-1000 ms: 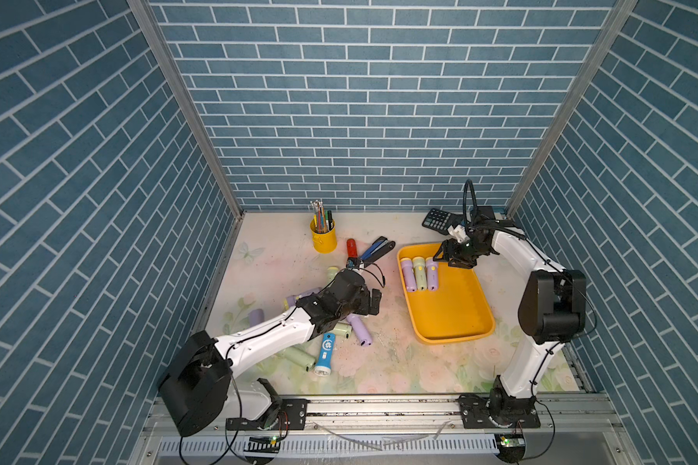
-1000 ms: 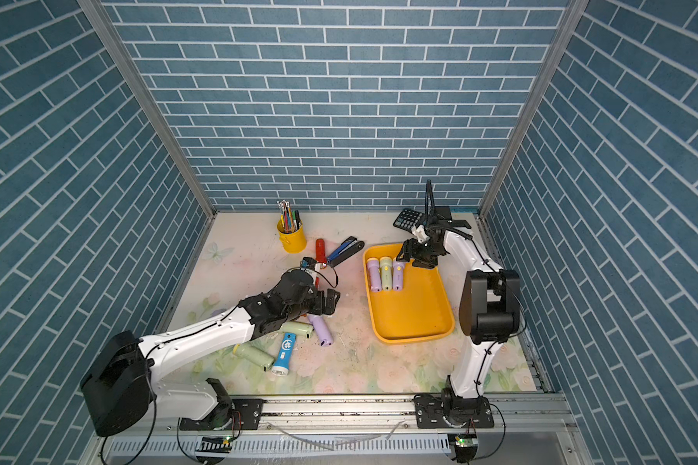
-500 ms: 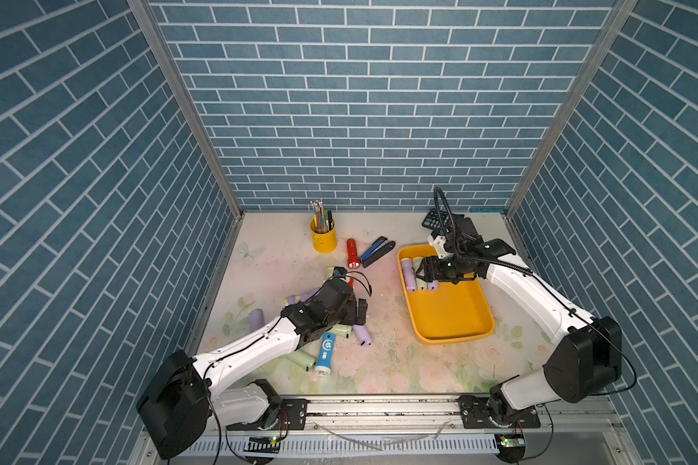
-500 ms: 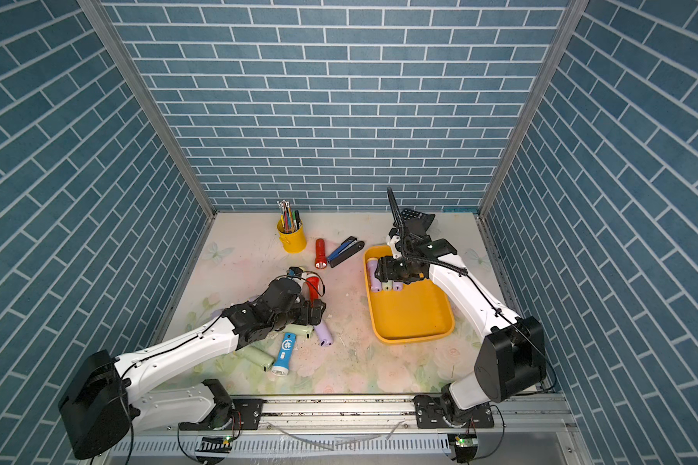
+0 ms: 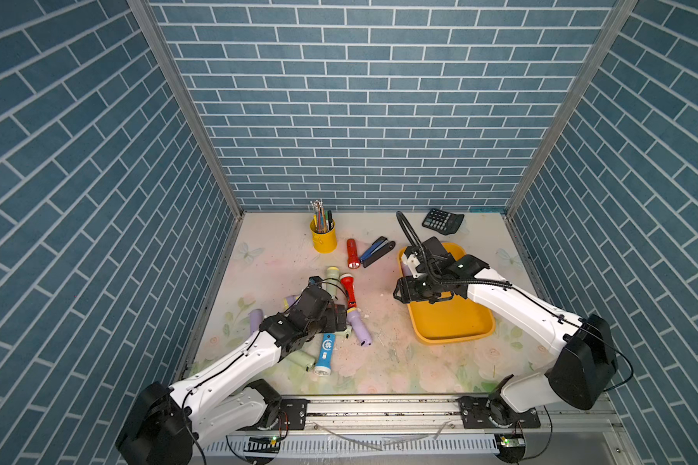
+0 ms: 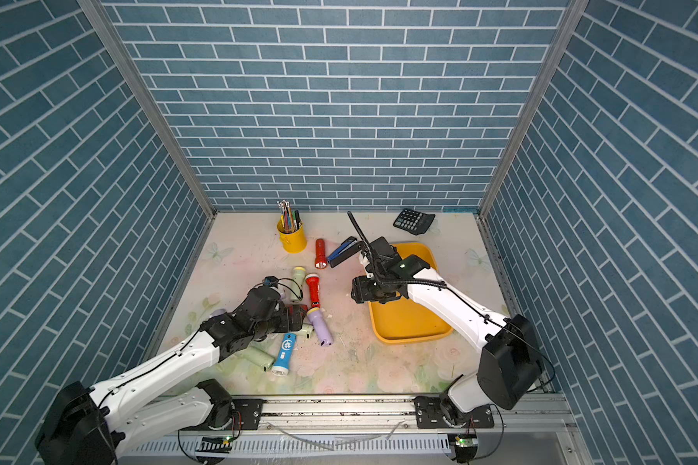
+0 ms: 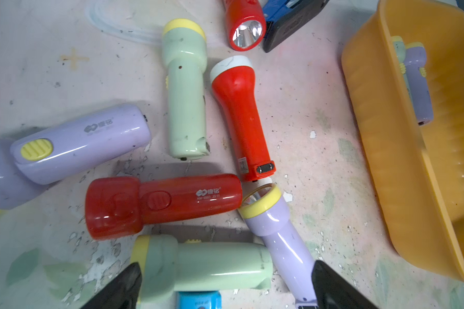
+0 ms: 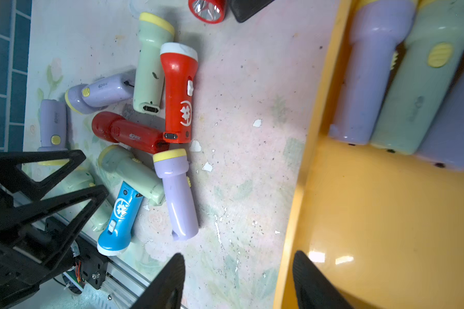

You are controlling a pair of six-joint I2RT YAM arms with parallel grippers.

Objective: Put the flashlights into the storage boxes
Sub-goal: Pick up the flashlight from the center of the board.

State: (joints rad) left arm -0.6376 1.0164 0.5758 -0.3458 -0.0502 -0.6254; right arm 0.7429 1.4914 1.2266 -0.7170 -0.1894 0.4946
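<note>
I count ten loose flashlights on the table (image 5: 383, 318), heaped left of centre: three lilac (image 8: 99, 92), three pale green (image 7: 184, 88), three red (image 7: 236, 112) and one blue (image 8: 119, 214). My left gripper (image 7: 225, 264) hangs over the near side of that heap, jaws spread wide and holding nothing. In its wrist view the fingers (image 7: 123, 289) flank a pale green flashlight (image 7: 206, 264) and the tail of a lilac one (image 7: 281, 240).

Behind the heap stands one yellow pen cup (image 5: 324, 239). Right of it, one blue-and-black stapler (image 5: 377, 251) lies just beside the farthest red flashlight (image 5: 352, 253).

Further right, my right gripper (image 8: 239, 255) straddles the left rim of the single yellow tray (image 5: 452, 322), jaws partly apart and empty. Three flashlights lie side by side at the tray's far end: two lilac (image 8: 373, 72) and one green (image 8: 423, 88).

One calculator (image 5: 443, 220) rests at the back right.
</note>
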